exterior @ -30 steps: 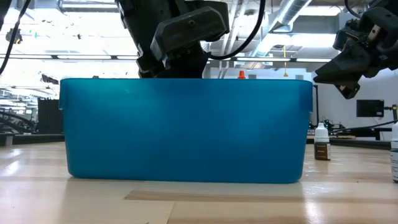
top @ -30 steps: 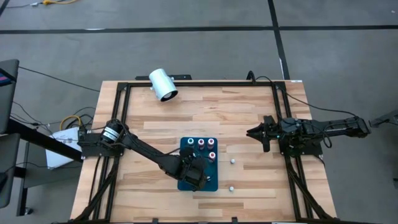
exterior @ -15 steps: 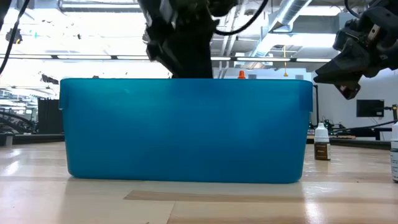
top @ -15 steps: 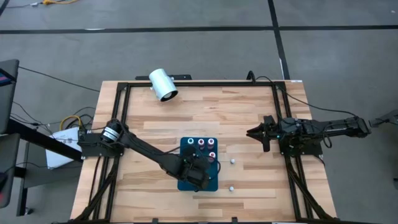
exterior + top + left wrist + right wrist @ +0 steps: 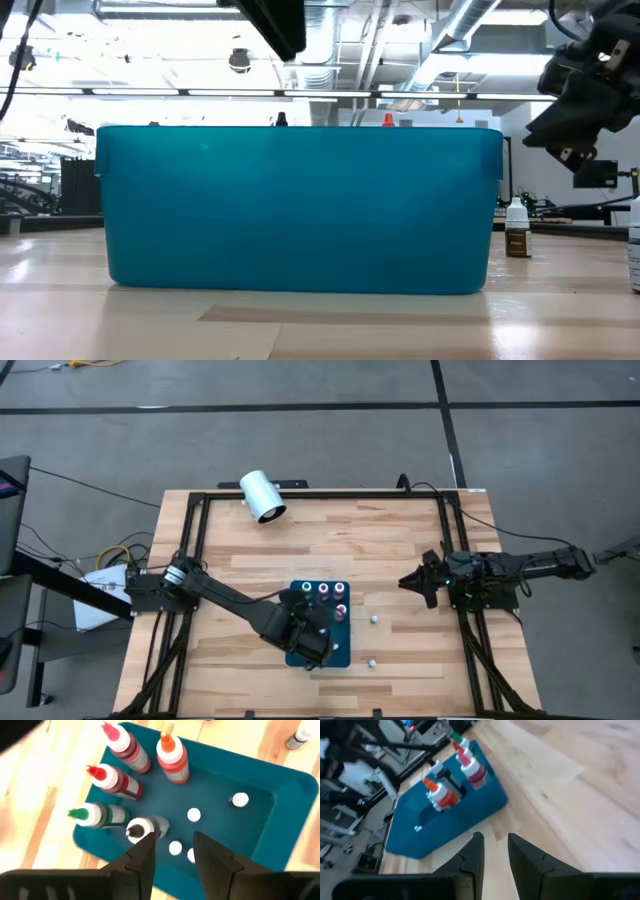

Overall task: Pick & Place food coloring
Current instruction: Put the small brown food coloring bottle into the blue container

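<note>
A teal tray (image 5: 300, 600) (image 5: 300, 210) stands on the wooden table. Several food coloring bottles stand upright in it: two red (image 5: 120, 745), one orange (image 5: 172, 757), one green (image 5: 97, 815) and a dark one (image 5: 145, 827). Small white-capped bottles stand on the tray's floor. My left gripper (image 5: 172, 851) (image 5: 318, 648) hovers open above the tray's near part, with nothing between its fingers. My right gripper (image 5: 494, 851) (image 5: 412, 580) waits over the table's right side, slightly open and holding nothing.
Two loose small bottles stand on the table to the right of the tray (image 5: 374, 618) (image 5: 370, 659); one shows as a brown bottle (image 5: 516, 230) in the low view. A large white cylinder (image 5: 262, 496) lies at the table's far left edge.
My left gripper has risen straight up out of the tray, leaving the low view through its top; its finger gap is unchanged. The bottles stay standing in the tray. My right gripper has turned a little in place.
</note>
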You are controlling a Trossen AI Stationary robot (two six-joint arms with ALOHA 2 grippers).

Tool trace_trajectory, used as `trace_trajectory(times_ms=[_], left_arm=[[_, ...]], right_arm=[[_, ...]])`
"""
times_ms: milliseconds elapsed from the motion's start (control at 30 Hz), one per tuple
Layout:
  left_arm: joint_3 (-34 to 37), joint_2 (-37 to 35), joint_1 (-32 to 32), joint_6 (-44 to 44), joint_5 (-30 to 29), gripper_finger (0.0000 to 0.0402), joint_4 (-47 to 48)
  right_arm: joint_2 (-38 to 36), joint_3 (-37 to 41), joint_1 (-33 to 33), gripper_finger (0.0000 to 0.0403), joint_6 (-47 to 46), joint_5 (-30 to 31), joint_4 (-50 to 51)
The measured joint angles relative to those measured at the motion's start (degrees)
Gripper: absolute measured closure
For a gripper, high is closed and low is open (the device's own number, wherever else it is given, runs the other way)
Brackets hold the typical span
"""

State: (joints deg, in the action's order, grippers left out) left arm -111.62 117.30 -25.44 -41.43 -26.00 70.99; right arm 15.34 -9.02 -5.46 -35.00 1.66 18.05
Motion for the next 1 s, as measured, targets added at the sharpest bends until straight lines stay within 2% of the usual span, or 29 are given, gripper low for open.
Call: trace_trajectory(times_ms=[200,333,433,533,767,900,1000], left_arm=[[-2.2,0.0,-3.8,-3.6,-5.0,0.028,8.2],[-2.2,0.0,-6.5,-9.6,-9.5,0.028,14.9],[-2.2,0.0,-8.7,-14.4,-15.7,0.028,18.9],[-2.2,0.0,-10.6,-18.9,-21.8,0.028,19.0],[-2.2,-0.4,-11.5,-20.5,-20.5,0.028,19.0],[-1.8,-0.4,-11.6,-20.8,-20.8,0.028,19.0],[1.3,-2.0,-12.1,-24.2,-22.0,0.028,18.9]], right_arm=[[0.0,0.0,-3.7,0.0327,1.1,-0.3,-0.5],[0.0,0.0,-6.5,0.0327,1.8,0.0,-1.0],[0.0,0.0,-8.1,0.0326,1.9,1.6,-1.2],[0.0,0.0,-9.4,0.032,1.9,4.4,-1.2],[0.0,0.0,-9.8,0.0276,1.0,7.6,-1.3],[0.0,0.0,-9.8,0.0235,0.2,7.5,-1.4],[0.0,0.0,-9.8,0.0201,-0.9,7.4,-1.4]])
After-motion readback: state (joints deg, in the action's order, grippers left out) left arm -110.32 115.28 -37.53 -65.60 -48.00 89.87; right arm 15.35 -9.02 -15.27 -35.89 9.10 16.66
